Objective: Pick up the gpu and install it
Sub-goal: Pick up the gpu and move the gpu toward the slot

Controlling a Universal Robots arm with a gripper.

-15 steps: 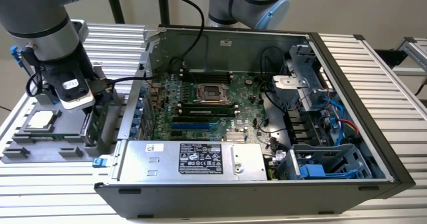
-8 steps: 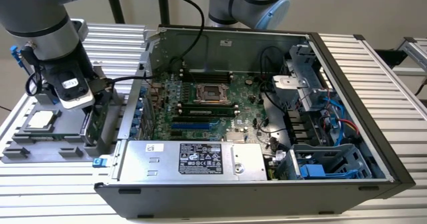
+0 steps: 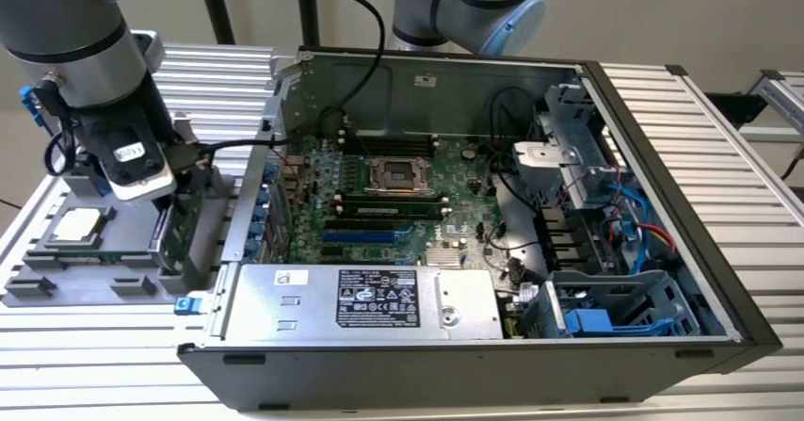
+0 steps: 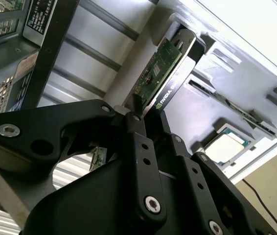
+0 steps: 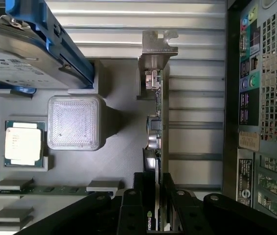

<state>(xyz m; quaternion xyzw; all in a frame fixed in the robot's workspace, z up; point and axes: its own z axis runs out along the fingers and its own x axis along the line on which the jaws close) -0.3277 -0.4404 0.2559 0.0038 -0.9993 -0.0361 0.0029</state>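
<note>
Fingers (image 5: 131, 215) pinch the gpu (image 5: 157, 112) edge-on; the second wrist view shows its green face.

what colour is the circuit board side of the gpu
Green; the gpu board face shows best in the second wrist view.

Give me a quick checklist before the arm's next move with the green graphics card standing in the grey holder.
1. Black tool straddles the thin green-and-black gpu card: ok.
2. Firm grip on the card: cannot tell.
3. Card standing on edge in the grey plastic holder tray: ok.
4. Small square silver CPU chip and silver hard drive with blue clips lie apart from the card: ok.
5. Black computer case open, green motherboard exposed: ok.
</note>
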